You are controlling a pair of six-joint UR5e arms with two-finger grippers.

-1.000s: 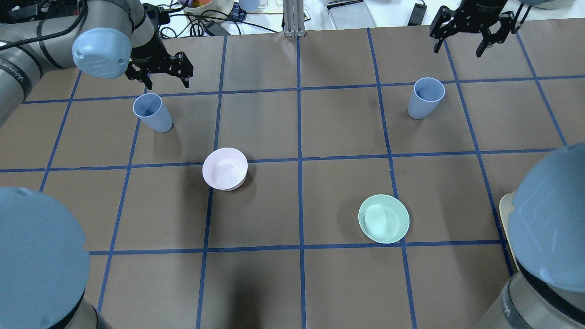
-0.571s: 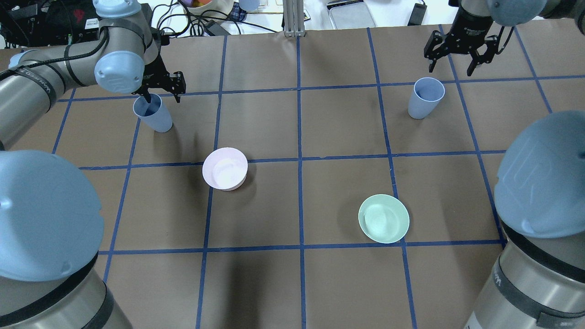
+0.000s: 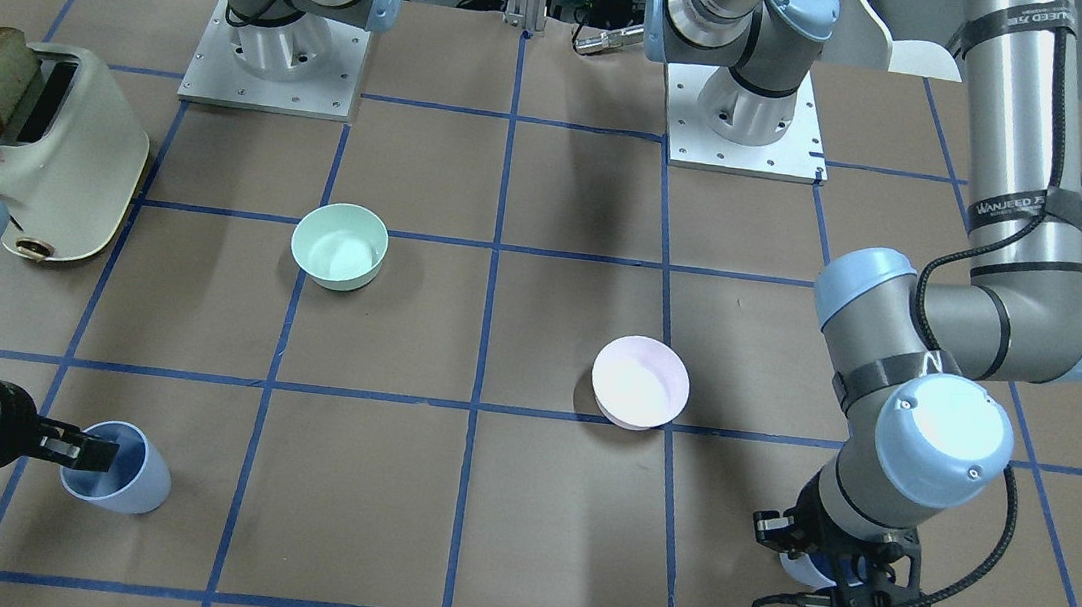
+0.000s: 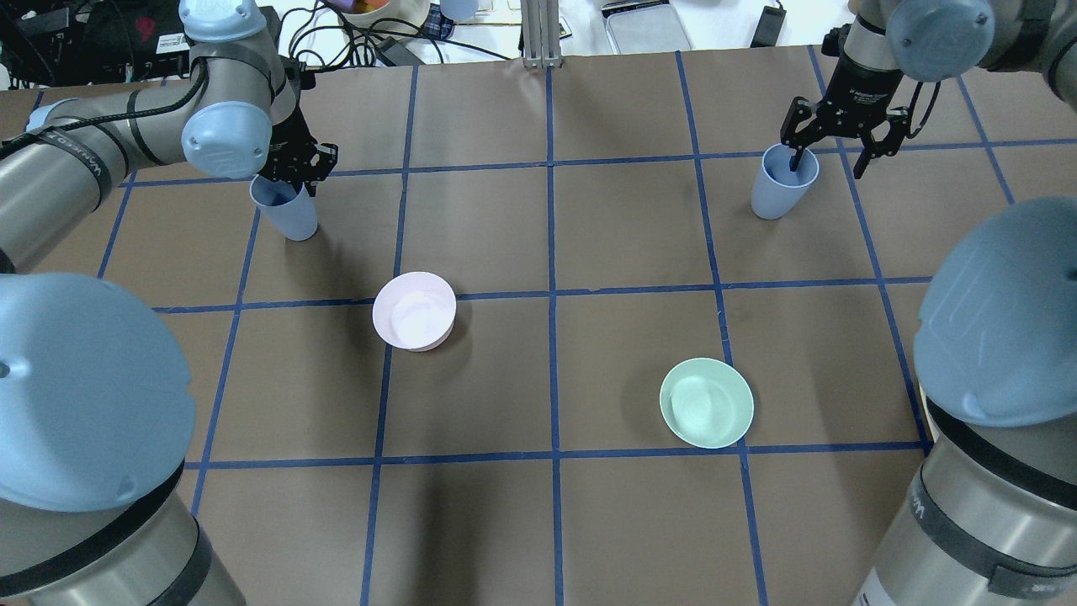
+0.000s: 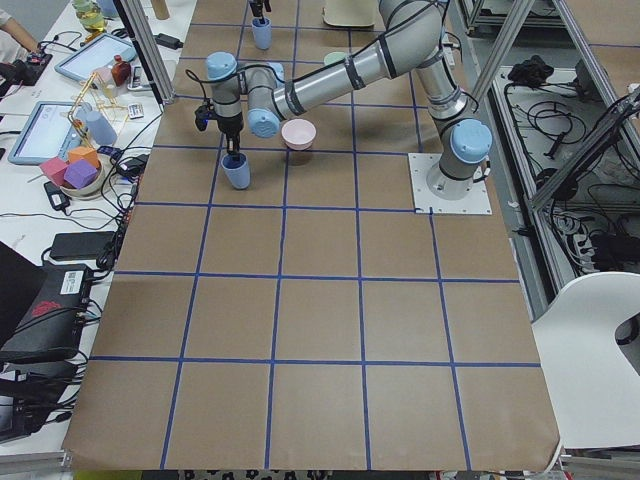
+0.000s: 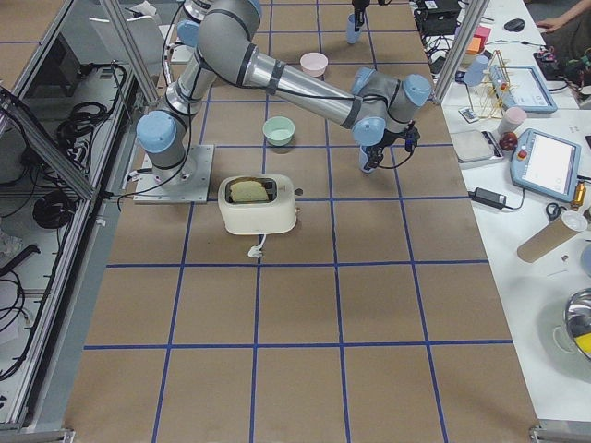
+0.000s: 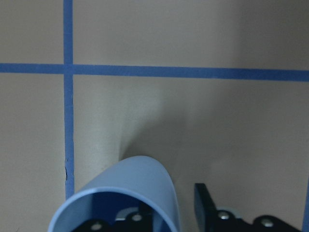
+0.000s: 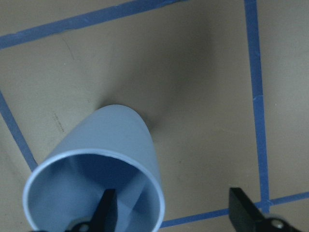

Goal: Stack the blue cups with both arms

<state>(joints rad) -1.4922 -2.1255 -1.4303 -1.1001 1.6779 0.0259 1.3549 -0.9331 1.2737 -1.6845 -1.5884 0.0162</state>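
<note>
Two blue cups stand upright on the brown table. The left cup [image 4: 290,215] has my left gripper [image 4: 296,177] low over its rim. In the left wrist view one finger is inside the cup [image 7: 130,183] and the other finger [image 7: 205,205] is outside its wall, not pressed on it. The right cup [image 4: 776,192] has my right gripper [image 4: 826,160] wide open at its rim. In the right wrist view one finger [image 8: 108,208] is inside the cup [image 8: 111,145] and the other is well outside it. In the front view my left arm mostly hides the left cup [image 3: 799,572].
A pale pink bowl [image 4: 414,310] sits left of centre and a mint-green bowl [image 4: 707,402] right of centre, both nearer the robot than the cups. A cream toaster [image 3: 44,151] with a bread slice stands at the table's right side near the right arm's base.
Both grippers have come down and toward their cups. Each now straddles its cup's rim with one finger inside. The cups and bowls have not moved.
</note>
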